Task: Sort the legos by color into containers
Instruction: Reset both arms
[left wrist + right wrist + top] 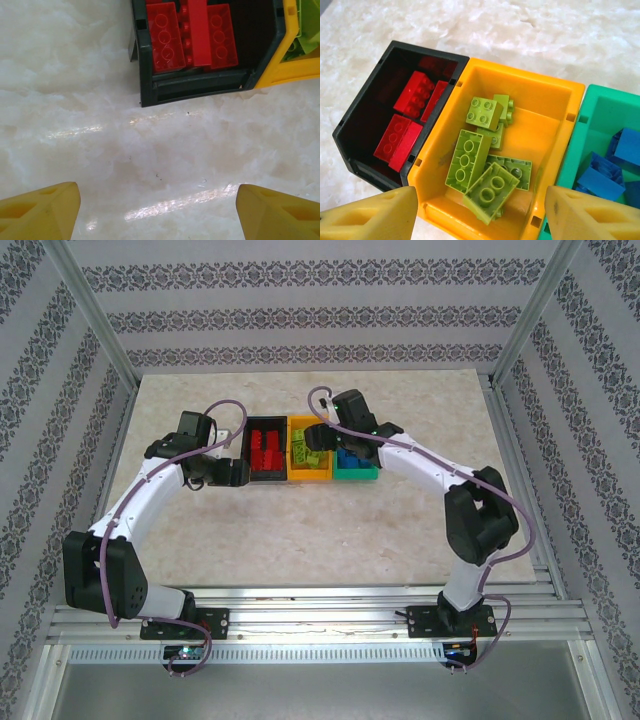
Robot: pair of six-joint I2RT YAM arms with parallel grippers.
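Three containers stand side by side at the table's middle. The black bin holds red legos. Lime green legos lie piled in the orange-yellow bin. The green bin has blue legos in it. My right gripper hangs open above the orange-yellow bin, its fingers touching no brick. My left gripper is open over bare table, just off the black bin's left side.
The marble-patterned tabletop stretches bare between the bins and the arm bases. Aluminium frame posts and patterned walls enclose the table on the left, right and back.
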